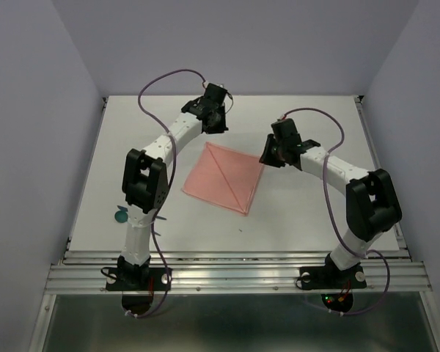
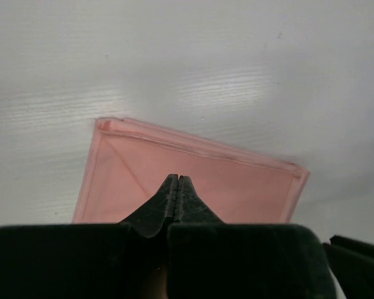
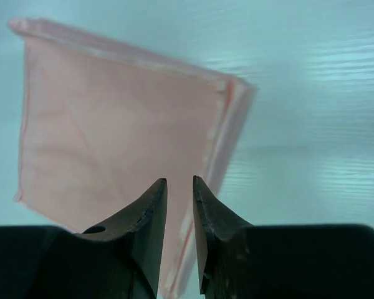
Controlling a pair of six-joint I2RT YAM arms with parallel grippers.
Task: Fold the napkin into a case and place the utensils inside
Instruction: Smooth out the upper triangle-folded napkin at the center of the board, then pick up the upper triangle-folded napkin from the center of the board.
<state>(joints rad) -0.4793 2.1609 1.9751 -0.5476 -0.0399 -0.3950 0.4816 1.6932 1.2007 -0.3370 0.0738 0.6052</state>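
**Pink napkin lies folded between two sets of jaws**

A thin salmon-pink cloth napkin (image 1: 224,178) lies flat in the middle of the white table (image 1: 315,220). From the top camera it looks like a square turned on its corner, like a diamond. A straight line runs across it from the far corner down to the near corner. At its edges you can see more than one layer of cloth (so it is folded over, not just one sheet).

The left arm (image 1: 150,176) bends over the table, and its jaws are by the far corner of the napkin. In the left wrist camera the left jaws are pressed tight together with nothing between them. Their tips sit in front of the pink napkin (image 2: 193,180), and I cannot tell if they touch it.

The right arm (image 1: 352,183) reaches in from the other side, and its jaws are just beside the right corner of the napkin. In the right wrist camera the right jaws stand a little way apart, with a narrow gap. Nothing is held in that gap. The napkin (image 3: 112,124) lies under them, and its layered edge runs down past the tips.

A thin teal-green plastic utensil (image 1: 121,215) with a small round end lies near the left side of the table. It is right by the left arm and well apart from the napkin. Most of it is hidden behind the arm.

Thin purple cables (image 1: 169,75) loop up from both arms
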